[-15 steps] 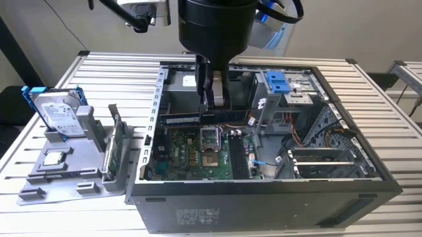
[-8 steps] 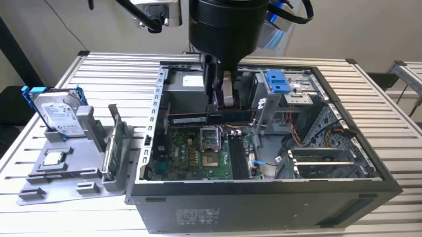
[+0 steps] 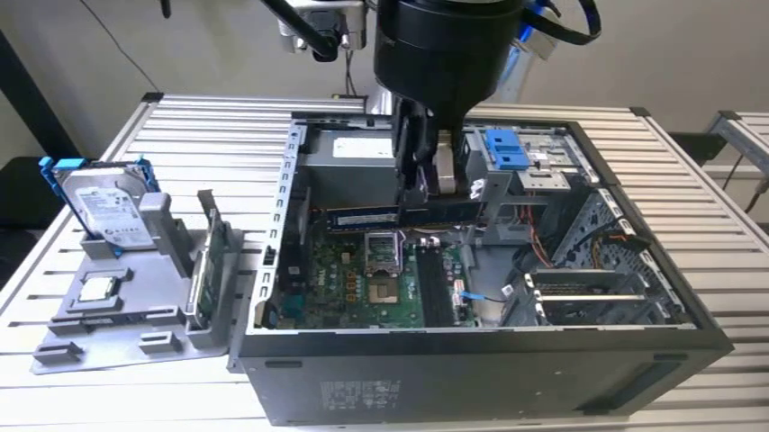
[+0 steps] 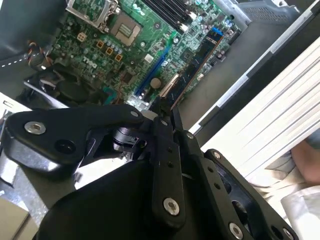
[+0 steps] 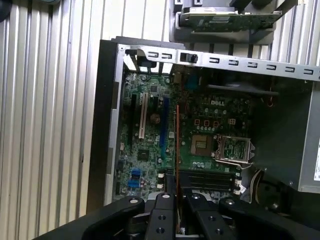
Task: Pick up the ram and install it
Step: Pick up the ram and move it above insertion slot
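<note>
Ram (image 3: 360, 217) is pinched in our closed gripper (image 3: 429, 191), over the mobo (image 3: 348, 290) inside the case (image 3: 481, 369). Looks crosswise to the slots (image 3: 433, 281), so we should square it up, then press evenly.

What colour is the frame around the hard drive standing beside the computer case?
Blue; the hard drive frame shows best in the exterior view.
</note>
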{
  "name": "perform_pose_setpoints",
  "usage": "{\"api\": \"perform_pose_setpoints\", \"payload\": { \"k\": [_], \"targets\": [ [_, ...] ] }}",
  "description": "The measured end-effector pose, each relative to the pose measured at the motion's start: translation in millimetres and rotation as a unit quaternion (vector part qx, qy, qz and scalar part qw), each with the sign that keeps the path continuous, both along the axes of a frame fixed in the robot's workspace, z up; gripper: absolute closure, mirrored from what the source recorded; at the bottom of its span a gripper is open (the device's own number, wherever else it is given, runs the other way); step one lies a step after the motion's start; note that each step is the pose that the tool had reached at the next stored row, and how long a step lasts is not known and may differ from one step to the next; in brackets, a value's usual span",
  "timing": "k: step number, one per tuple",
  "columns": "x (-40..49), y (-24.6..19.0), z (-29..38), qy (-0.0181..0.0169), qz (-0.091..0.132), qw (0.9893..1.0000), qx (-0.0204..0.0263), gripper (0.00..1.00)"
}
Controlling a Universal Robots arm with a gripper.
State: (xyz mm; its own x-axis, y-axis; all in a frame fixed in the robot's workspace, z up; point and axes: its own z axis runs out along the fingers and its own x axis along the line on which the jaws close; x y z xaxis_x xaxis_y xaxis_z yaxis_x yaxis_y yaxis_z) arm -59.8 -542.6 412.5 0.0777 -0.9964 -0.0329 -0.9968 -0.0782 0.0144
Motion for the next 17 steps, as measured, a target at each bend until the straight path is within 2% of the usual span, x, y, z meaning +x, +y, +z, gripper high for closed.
{"api": "perform_pose_setpoints", "payload": {
  "k": [12, 17],
  "targets": [
    [29.8, 0.0, -0.4, 0.0000, -0.001, 1.0000, 0.0001, 0.85],
    [32.6, 0.1, -1.6, 0.0001, -0.020, 0.9998, -0.0001, 0.85]
  ]
}}
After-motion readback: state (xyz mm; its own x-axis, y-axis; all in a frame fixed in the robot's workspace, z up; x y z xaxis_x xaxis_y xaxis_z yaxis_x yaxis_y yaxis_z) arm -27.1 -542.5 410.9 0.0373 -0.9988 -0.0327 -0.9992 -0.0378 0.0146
